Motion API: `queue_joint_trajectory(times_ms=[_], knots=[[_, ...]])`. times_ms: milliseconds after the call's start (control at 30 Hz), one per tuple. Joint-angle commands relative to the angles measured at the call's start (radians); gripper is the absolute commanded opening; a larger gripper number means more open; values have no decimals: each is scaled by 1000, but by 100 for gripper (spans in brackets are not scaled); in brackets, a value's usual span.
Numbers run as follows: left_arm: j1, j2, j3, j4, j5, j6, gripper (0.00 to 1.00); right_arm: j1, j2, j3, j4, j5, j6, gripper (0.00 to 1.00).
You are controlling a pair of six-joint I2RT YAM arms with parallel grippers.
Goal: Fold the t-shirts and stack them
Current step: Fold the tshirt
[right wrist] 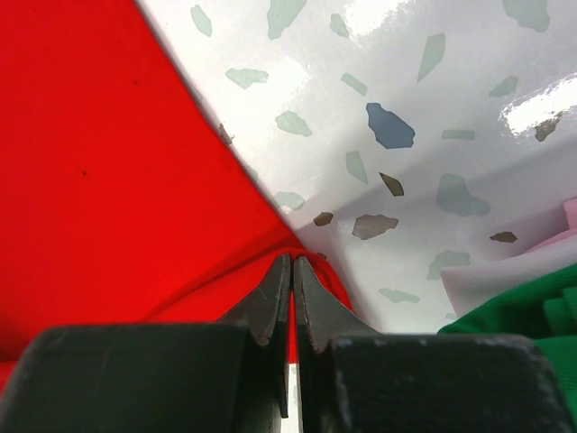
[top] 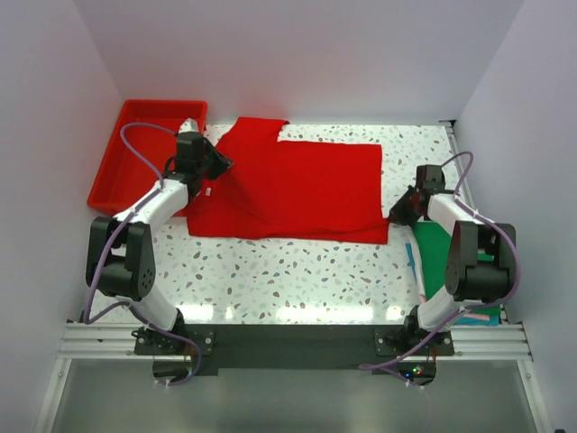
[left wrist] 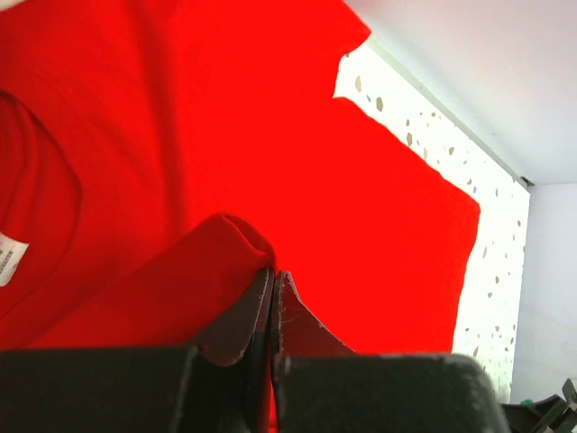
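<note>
The red t-shirt [top: 297, 185] lies spread across the far half of the table, with a sleeve at the back left. My left gripper [top: 219, 165] is shut on a raised fold of the red t-shirt [left wrist: 180, 280] at its left end; the white neck label [left wrist: 7, 257] shows at the left wrist view's left edge. My right gripper [top: 397, 213] is shut on the red t-shirt's near right corner [right wrist: 135, 180], low over the table. Folded green [top: 437, 248], teal [top: 413, 260] and pink t-shirts [top: 478, 317] lie by the right arm; green [right wrist: 523, 311] and pink cloth [right wrist: 505, 266] show in the right wrist view.
A rigid red plastic tray [top: 135, 144] stands at the back left, touching the shirt's left side. The speckled white table [top: 297, 280] has bare room in front of the shirt. White walls close in the back and both sides.
</note>
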Motion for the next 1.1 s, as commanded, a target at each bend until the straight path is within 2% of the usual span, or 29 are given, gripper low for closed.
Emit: queue_joint_trajectory(times_ms=[0, 367, 1067], knots=[[-2, -14, 56, 47, -50, 25, 0, -13, -3, 51, 41, 1, 3, 0], [1, -66, 102, -32, -148, 43, 0, -15, 46, 147, 15, -37, 8, 0], [61, -9, 123, -35, -131, 48, 0, -15, 157, 239, 4, -56, 3, 0]])
